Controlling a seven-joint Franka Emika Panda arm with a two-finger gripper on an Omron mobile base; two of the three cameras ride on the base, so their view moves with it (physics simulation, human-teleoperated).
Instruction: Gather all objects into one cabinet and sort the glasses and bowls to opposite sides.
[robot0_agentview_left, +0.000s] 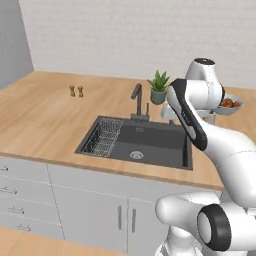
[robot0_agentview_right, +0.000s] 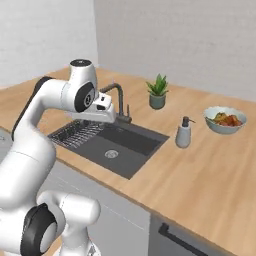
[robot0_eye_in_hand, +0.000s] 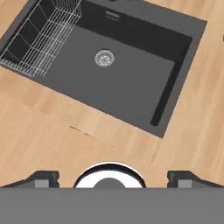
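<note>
My gripper (robot0_eye_in_hand: 113, 178) hangs open above the front edge of the dark sink (robot0_eye_in_hand: 131, 83), looking down into it. Its two fingertips (robot0_eye_in_hand: 43, 178) stand far apart with nothing between them. In the right base view the hand (robot0_agentview_right: 102, 115) sits at the end of the raised, bent arm, over the sink's near side. The orange and beige mugs, the blue and brown bowls and the wall cabinet are out of view.
A wire rack (robot0_agentview_left: 104, 137) fills the sink's left part, and a faucet (robot0_agentview_left: 136, 100) stands behind it. On the wooden counter are a potted plant (robot0_agentview_right: 158, 92), a soap dispenser (robot0_agentview_right: 184, 132), a pale bowl of orange food (robot0_agentview_right: 225, 119) and two small shakers (robot0_agentview_left: 76, 91).
</note>
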